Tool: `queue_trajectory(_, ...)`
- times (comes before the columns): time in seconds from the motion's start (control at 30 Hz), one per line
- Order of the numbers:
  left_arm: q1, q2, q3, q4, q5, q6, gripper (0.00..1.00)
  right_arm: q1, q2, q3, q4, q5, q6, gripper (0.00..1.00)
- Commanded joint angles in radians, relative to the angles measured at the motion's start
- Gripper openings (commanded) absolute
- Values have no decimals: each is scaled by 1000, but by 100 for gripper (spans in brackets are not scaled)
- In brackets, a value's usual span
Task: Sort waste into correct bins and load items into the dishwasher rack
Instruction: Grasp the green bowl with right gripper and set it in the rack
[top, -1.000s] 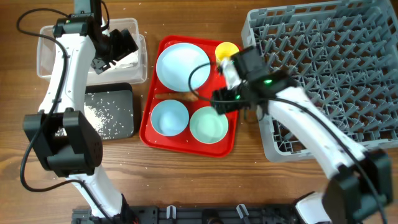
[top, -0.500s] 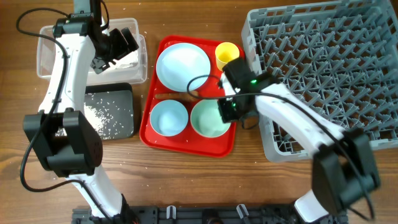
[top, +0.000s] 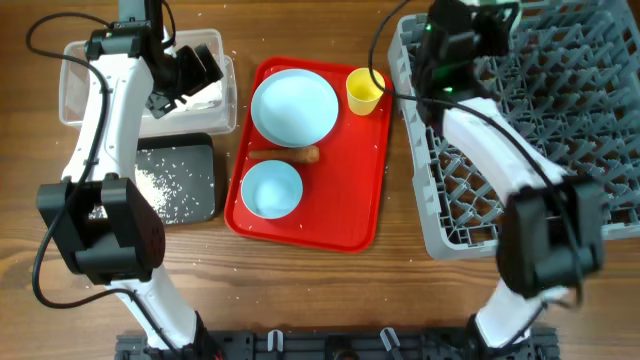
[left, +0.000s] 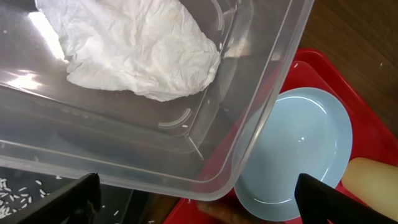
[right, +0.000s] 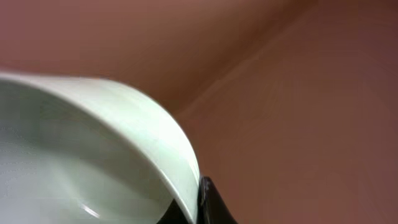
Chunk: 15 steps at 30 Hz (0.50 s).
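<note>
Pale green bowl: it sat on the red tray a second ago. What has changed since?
The right gripper took hold of the pale green bowl, lifted it off the red tray and swung it over the dishwasher rack. The left gripper, open over the clear tub, did not move. The plate, blue bowl and yellow cup stayed put.

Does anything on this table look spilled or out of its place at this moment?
Yes. Loose white rice grains lie in the shallow black rectangular plastic tray, and a few seem scattered on the wooden table beside it. The orange carrot lies on the flat red serving tray, unsorted.
</note>
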Motion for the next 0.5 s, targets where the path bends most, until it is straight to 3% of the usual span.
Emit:
queue_trajectory(0.0, 7, 2, 6, 2, 8, 5, 100, 7, 127, 7, 66, 18, -164, 4)
queue_trajectory(0.17, 7, 2, 6, 2, 8, 5, 100, 46, 211, 6, 24, -56, -50, 5)
queue_trajectory(0.23, 7, 2, 6, 2, 8, 5, 100, 69, 211, 6, -20, -109, -42, 15)
queue_trajectory(0.3, 7, 2, 6, 2, 8, 5, 100, 82, 211, 6, -38, -118, -29, 34)
queue_trajectory(0.33, 7, 2, 6, 2, 8, 5, 100, 86, 211, 6, -48, -118, -15, 60)
queue_trajectory(0.37, 7, 2, 6, 2, 8, 5, 100, 86, 211, 6, -55, -113, 2, 95)
queue_trajectory(0.4, 7, 2, 6, 2, 8, 5, 100, 86, 210, 6, -51, -105, 32, 100)
queue_trajectory(0.47, 7, 2, 6, 2, 8, 5, 100, 86, 200, 7, 32, -54, 78, 100)
